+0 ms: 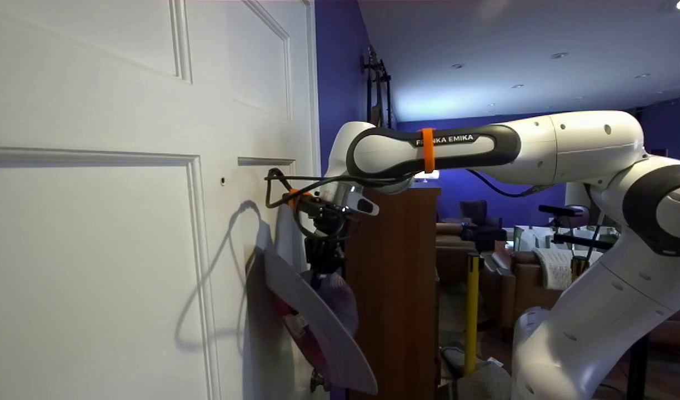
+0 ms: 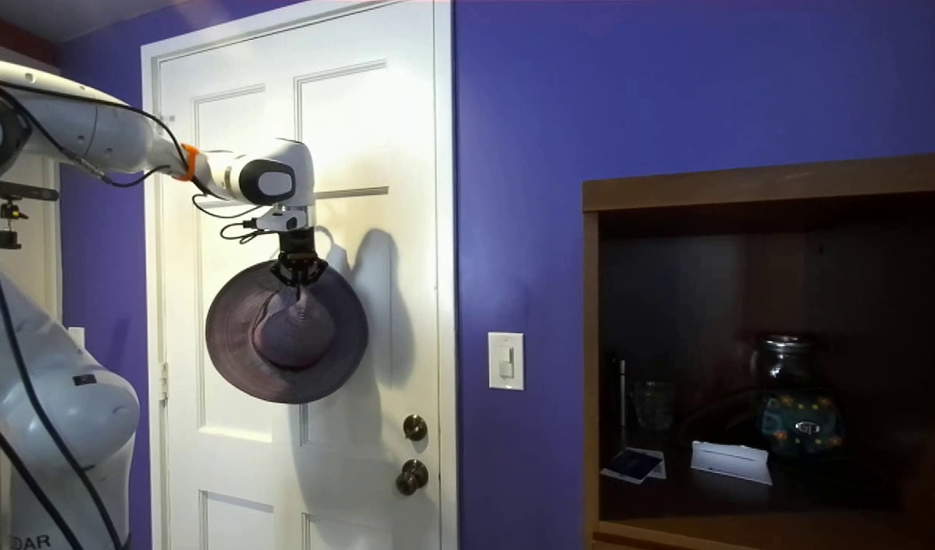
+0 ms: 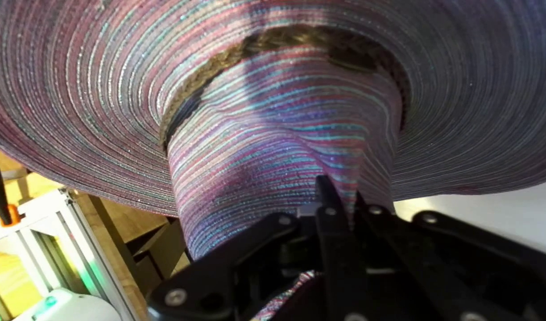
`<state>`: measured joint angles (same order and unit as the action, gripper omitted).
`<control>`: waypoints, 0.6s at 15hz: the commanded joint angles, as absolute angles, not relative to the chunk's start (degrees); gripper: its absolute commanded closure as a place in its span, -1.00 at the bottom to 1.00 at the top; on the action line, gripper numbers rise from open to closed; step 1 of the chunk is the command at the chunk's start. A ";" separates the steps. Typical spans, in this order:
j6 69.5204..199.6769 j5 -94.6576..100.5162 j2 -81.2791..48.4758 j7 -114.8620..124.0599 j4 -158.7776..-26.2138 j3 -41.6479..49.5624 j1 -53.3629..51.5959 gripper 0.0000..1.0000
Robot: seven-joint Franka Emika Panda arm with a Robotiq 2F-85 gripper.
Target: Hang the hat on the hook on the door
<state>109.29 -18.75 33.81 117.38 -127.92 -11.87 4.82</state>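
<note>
White door (image 1: 95,244) behind | tool (image 3: 342,196) pinching tilted hat (image 2: 293,332) | hat lower than hook (image 1: 223,181)

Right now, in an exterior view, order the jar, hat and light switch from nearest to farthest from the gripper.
1. Hat: pinched in the gripper.
2. Light switch: on the purple wall, right of the door as pictured.
3. Jar: inside the brown cabinet, farther right.

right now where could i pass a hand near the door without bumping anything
The likeliest free patch is along the purple wall, between the white door frame and the open brown wooden cabinet, above the white light switch. Crowded: before the white panelled door, where the black gripper pinches the wide-brimmed striped hat. Room behind the hat is hard to judge.
</note>
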 commanded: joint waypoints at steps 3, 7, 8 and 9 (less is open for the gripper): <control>119.96 -20.31 33.73 128.59 -132.22 -15.14 2.28 0.98; 127.42 -20.09 31.89 133.13 -134.18 -16.89 0.14 0.98; 129.21 -20.22 31.22 134.07 -134.50 -17.22 -0.52 0.98; 130.30 -20.16 30.50 135.20 -134.55 -17.53 -1.05 0.98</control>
